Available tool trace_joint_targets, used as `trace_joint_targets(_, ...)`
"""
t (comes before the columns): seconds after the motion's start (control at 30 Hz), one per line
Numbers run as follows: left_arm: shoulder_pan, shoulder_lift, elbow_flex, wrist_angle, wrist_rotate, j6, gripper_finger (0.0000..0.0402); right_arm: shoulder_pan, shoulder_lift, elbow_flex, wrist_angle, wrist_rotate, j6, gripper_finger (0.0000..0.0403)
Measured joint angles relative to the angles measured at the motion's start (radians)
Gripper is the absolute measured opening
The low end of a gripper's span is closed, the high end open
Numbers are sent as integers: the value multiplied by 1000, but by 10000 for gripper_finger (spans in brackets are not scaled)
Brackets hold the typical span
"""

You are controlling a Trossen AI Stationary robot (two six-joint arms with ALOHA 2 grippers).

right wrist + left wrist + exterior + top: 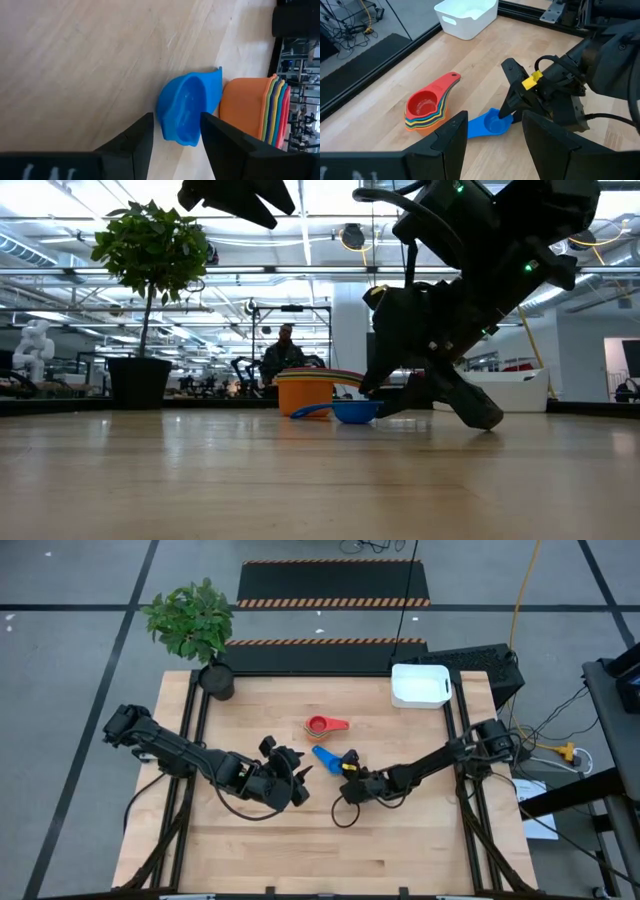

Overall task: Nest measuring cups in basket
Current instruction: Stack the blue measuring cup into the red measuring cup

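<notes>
A stack of nested measuring cups (322, 725), red on top and orange at the bottom (426, 109), stands at mid-table. A single blue measuring cup (490, 124) sits on its base just in front of the stack, its handle (324, 752) pointing to the table's left. My right gripper (176, 125) is open and low at the table, its fingers on either side of this cup's bowl (186, 107). My left gripper (495, 142) hangs open above the table, left of the blue cup, with nothing between its fingers. The white basket (420, 685) stands at the far right corner. My right gripper reaches the blue cup's bowl (172, 117) slanting down from the table's right side, one finger on each side. A narrow gap shows beside one finger (145, 131). The other finger (212, 131) overlaps the bowl's edge, and I cannot tell whether it touches. The cup rests on the table.
A potted plant (212, 678) stands at the far left corner. Black rails (458, 730) run along the table's left and right sides. Bare wood lies in front of both arms toward the near edge. A person (284, 352) sits in the room beyond the table.
</notes>
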Motion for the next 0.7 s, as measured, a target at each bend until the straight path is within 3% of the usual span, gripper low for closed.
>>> trace_joint_targets(0.2,0,0,0,0,0,0,191,-20,0,-1,0,-48,33,118)
trace_joint_targets(0.5,0,0,0,0,0,0,191,-20,0,-1,3,-45,35,18)
trace_joint_targets(0.7,0,0,0,-3,0,0,191,-6,0,-1,12,-46,18,18)
